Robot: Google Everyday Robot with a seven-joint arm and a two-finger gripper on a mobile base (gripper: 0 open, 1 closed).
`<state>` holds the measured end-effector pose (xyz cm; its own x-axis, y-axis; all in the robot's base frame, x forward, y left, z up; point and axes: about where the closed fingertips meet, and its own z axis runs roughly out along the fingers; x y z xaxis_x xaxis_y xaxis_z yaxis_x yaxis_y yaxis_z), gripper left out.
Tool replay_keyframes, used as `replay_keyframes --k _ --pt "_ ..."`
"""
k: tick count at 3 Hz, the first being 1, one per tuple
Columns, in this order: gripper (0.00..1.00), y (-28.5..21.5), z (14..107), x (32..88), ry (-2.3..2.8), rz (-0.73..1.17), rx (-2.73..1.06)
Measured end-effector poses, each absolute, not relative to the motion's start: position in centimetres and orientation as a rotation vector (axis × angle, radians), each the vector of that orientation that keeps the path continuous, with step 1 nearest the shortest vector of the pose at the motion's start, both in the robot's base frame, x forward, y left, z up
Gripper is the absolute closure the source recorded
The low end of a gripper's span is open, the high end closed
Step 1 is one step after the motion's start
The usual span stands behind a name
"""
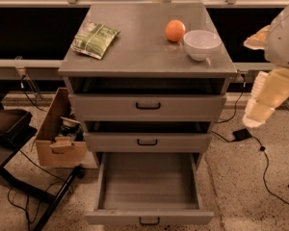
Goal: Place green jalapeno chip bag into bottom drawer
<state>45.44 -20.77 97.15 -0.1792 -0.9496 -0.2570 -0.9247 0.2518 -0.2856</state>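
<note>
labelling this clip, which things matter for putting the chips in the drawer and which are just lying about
Job: chip bag, open bottom drawer, arm at right; gripper out of view.
Lying about: orange, bowl, cardboard box.

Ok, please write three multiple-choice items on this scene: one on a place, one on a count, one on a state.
1. Where does the green jalapeno chip bag lie? A on the floor; B on top of the cabinet, left side; C in the middle drawer.
2. How many drawers does the cabinet have? A two; B three; C four.
3. The bottom drawer is: A shut; B open and full; C open and empty.
Key: 1B, it lies left of the orange and the white bowl; 2B, three handled fronts show; 3C, its bare floor shows. The gripper hangs right of the cabinet, away from the bag.
</note>
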Motion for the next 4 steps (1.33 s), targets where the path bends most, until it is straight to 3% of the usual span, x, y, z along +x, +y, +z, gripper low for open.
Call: replay_keyframes --k 2,4 --pt "0.0 -12.3 99.3 57.5 1.878 -0.023 -1.54" --pt "0.0 -0.9 101.3 68.4 1.782 0.184 -1.292"
